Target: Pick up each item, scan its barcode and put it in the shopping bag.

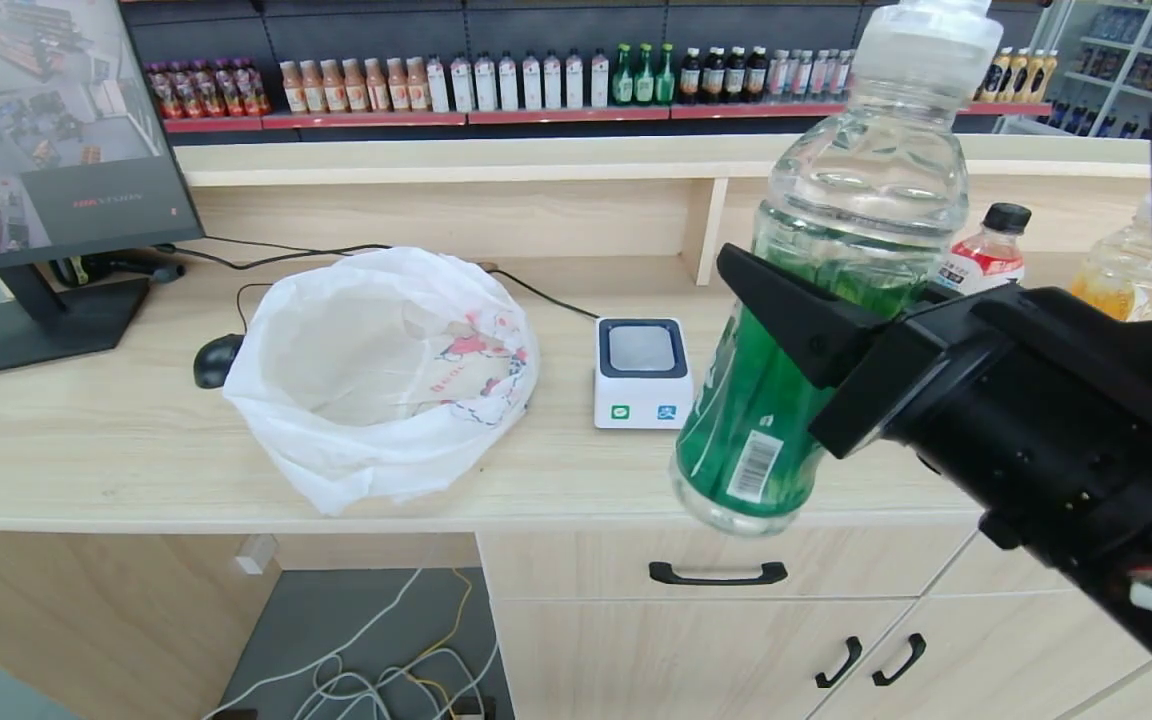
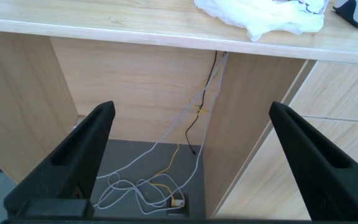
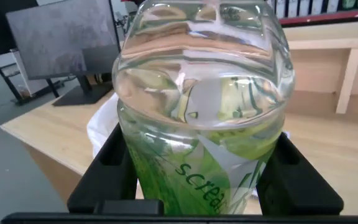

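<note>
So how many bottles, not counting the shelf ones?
3: a green-label bottle in the right gripper, a red-label bottle and an orange-drink bottle on the counter behind it. The arm may hide more.

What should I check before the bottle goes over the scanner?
1. Grip: right end effector is shut on the bottle, which is tilted: ok.
2. Barcode turned toward the scanner: it faces the head camera instead: not ok.
3. Scanner window uncovered: ok.
4. Bag mouth open on the counter: ok.
5. Left end effector open, low in front of the counter, away from the bottle: ok.
6. Cap tight: cannot tell.
</note>
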